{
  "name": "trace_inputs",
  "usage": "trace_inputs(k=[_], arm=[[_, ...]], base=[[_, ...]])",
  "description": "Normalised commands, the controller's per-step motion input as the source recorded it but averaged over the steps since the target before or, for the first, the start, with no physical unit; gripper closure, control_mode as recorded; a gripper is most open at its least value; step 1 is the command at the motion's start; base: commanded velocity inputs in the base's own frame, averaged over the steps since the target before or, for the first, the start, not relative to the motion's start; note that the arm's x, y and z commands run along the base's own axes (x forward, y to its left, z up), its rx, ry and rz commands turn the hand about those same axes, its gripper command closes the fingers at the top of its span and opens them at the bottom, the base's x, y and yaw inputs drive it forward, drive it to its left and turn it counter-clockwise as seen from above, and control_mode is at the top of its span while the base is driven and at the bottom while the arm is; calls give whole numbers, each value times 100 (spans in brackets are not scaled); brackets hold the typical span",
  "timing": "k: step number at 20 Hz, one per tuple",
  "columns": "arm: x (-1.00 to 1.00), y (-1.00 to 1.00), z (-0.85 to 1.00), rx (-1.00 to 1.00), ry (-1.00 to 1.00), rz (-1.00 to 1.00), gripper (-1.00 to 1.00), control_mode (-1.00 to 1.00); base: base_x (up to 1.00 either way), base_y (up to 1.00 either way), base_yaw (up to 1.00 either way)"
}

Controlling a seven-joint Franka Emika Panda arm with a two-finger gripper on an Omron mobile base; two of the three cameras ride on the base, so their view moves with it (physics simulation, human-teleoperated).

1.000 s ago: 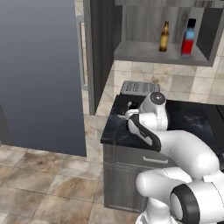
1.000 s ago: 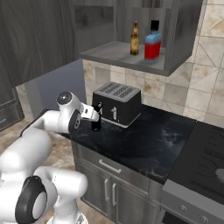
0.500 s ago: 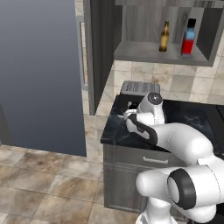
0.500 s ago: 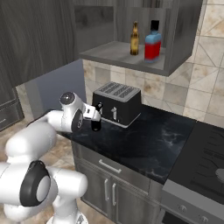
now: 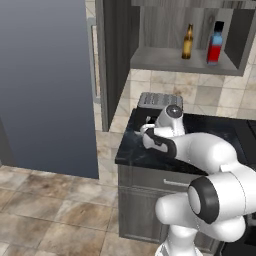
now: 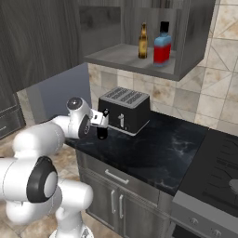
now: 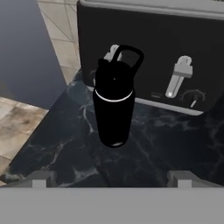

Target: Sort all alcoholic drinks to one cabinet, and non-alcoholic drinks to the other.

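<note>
I have the claw spread wide and released, 2 fingertips low in the hand view, holding nothing. The all-black bottle stands upright on the dark marble tabletop, dead ahead at 12 o'clock from the claw, just in front of the black toaster. From the right base view the same bottle sits just beside the toaster's left end, close to the claw.

Up in the open wall cabinet, the amber beer bottle and the red bottle with blue shoulders already stand side by side, so I judge the alcoholic half done.

To do this pick well, I would ease straight forward until the body sits between the fingers, below the pale ring and carry loop, then close. The toaster stands right behind at 12 o'clock, so overshooting would likely tip the bottle against it.
</note>
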Motion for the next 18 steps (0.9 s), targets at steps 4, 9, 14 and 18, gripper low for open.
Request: trace_inputs(k=[4,9,14,18], arm=[[17,0,-8,0,1,0,-100,-100],[17,0,-8,0,1,0,-100,-100],[22,0,-10,0,2,0,-100,-100],[18,0,-12,0,2,0,-100,-100]], base=[[0,0,0],[0,0,0],[0,0,0],[0,0,0]])
